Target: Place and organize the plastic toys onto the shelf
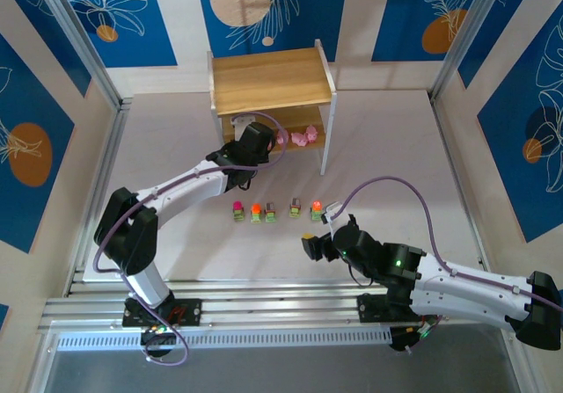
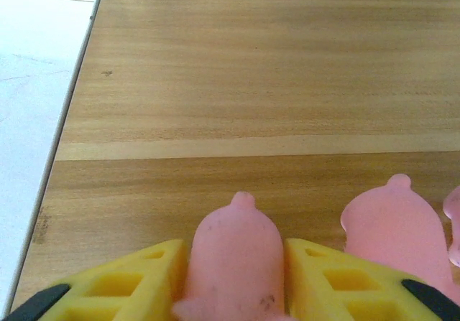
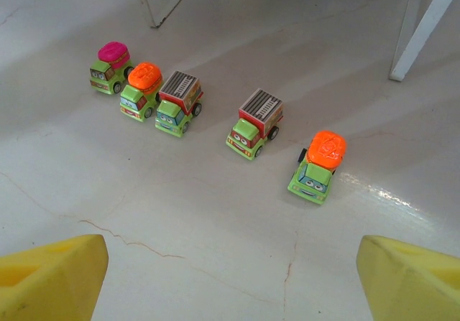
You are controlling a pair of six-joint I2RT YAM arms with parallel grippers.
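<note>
Between left fingers, clasped: pink figure, stood on shelf board beside its twin, we judge for grouping. Ahead of right fingers, spread empty: five toy trucks.

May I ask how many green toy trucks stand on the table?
5, in a row before the shelf: pink-topped truck, orange-topped truck, grey-topped truck, second grey-topped truck, second orange-topped truck. None seems hidden.
</note>
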